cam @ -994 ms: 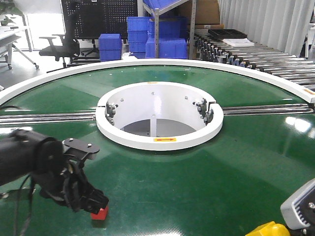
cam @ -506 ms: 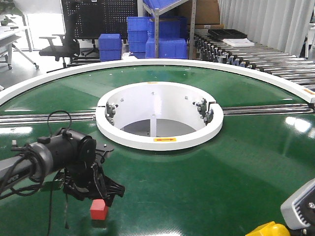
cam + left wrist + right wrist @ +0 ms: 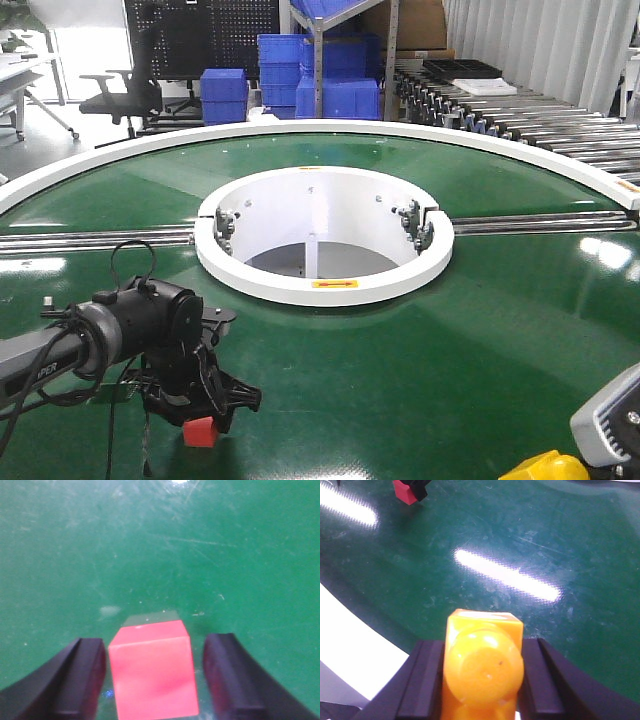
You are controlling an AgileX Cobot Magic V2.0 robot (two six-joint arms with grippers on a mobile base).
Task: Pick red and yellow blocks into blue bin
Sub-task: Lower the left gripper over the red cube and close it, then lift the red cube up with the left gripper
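Step in hand, by my judgement: grasp of the red cube (image 3: 152, 665) with my left end effector (image 3: 155, 680); my right end effector (image 3: 485, 680) already has the yellow brick (image 3: 484, 655). Next move calls for closing the left fingers (image 3: 75, 680) squarely on the cube's two side faces, then lifting clear; the only blue bins in view are stacked in the background, beyond the table's far side. Table (image 3: 480, 330): green, round, scuffed, carries all. White ring (image 3: 322, 235): landmark, at the table's centre. Left end effector: on my near side of the ring and to my left, lowered to the table, fingers apart. Right end effector: on my near side of the ring, far to my right by the table's edge, clamped on the yellow brick, a finger pressed to each flank. Red cube: on the table, between the left fingers, a narrow gap showing on either side, untouched by both.
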